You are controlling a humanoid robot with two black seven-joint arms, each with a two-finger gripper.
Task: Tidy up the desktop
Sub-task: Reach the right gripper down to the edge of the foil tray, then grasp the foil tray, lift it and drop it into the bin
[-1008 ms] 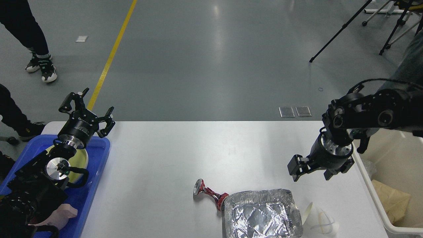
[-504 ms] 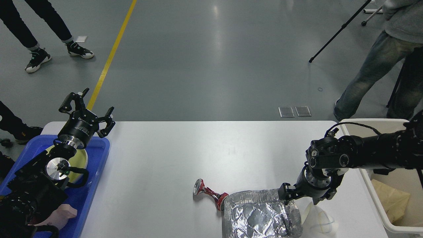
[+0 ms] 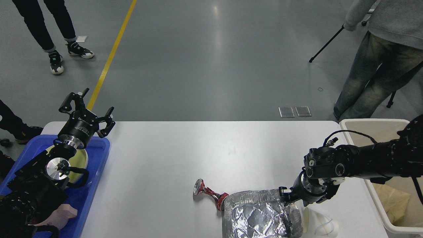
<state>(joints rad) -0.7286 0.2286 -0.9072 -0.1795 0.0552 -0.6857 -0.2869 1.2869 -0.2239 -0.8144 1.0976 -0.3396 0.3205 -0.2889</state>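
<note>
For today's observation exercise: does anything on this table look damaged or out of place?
Yes. A crushed red can lies on its side on the desktop, touching a crumpled foil tray at the near edge. The right gripper is at the tray's far right corner.

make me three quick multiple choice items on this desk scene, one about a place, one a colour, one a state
1. Where does the crushed red can lie on the desktop?
A. Inside the blue tray
B. Just left of the foil tray
C. In the beige bin

2. What colour is the tray at the table's left end?
A. Blue
B. Green
C. Orange

3. How is the left pincer?
A. Shut on the can
B. Open and holding nothing
C. Pressed flat on the table

Answers: 1 B, the can touches the foil tray at its left corner. 2 A, its rim is plainly blue. 3 B, its fingers are spread in the air.
</note>
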